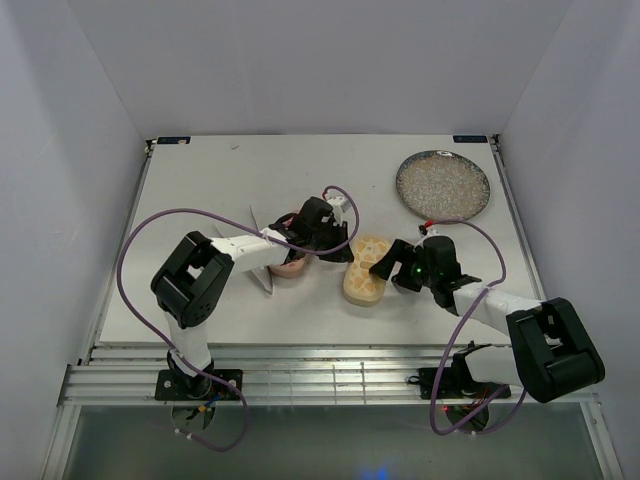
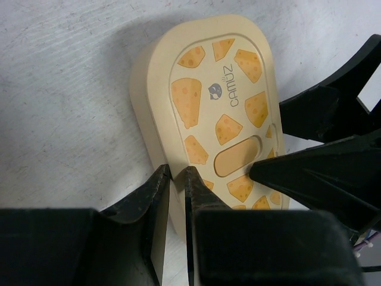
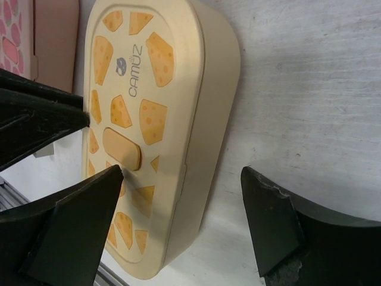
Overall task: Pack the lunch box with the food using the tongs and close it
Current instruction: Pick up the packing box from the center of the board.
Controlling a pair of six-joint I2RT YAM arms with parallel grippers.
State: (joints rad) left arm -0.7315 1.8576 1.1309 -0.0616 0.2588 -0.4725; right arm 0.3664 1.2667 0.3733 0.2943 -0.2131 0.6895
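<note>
White tabletop (image 1: pixel 200 200): lunch box (image 3: pixel 178 89) looks light, stiff, slick, so I'd grip across its sides; right end effector (image 3: pixel 183 179) apart, left end effector (image 2: pixel 177 176) nearly shut.

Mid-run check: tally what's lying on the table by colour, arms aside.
Tan-yellow lunch box tier: 1
Pink lunch box tier: 1
Grey speckled plate: 1
Silvery tongs: 1, partly hidden
Total: 4
</note>
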